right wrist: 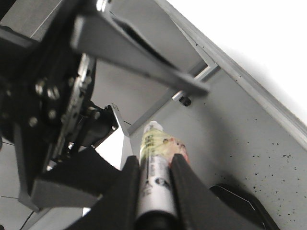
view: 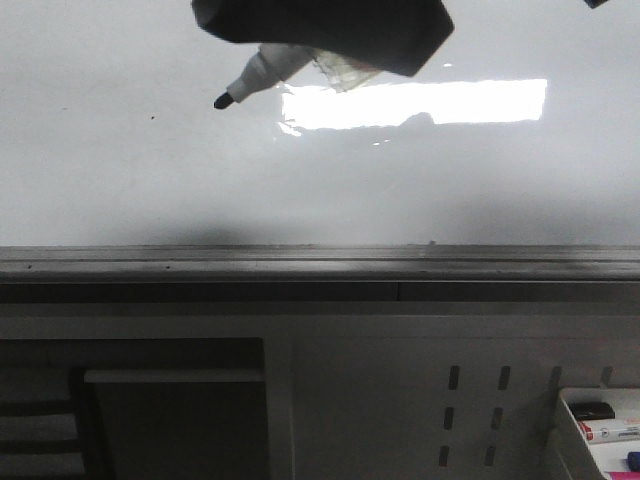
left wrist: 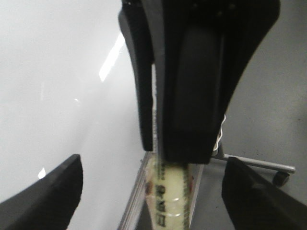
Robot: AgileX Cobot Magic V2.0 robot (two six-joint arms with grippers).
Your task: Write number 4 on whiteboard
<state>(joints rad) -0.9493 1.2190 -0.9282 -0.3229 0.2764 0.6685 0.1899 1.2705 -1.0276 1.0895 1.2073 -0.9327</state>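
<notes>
The whiteboard [view: 150, 180] fills the front view, glossy white with a bright rectangular reflection; it also shows in the left wrist view [left wrist: 48, 96]. No number 4 shows on it, only a small dark speck. My right gripper [view: 330, 30] [right wrist: 156, 160] is shut on a marker [view: 265, 70] [right wrist: 154, 163] at the board's top. The black tip [view: 222, 100] points left and down; I cannot tell whether it touches the board. My left gripper [left wrist: 153, 165] is open, its fingers [left wrist: 48, 191] wide apart on either side of the held marker [left wrist: 168, 196].
A grey metal ledge [view: 320, 262] runs along the board's bottom edge. Below it is a grey perforated panel with slots [view: 470, 400]. A tray with spare markers [view: 600, 430] sits at the lower right. A chair base with a caster [left wrist: 268, 167] is on the floor.
</notes>
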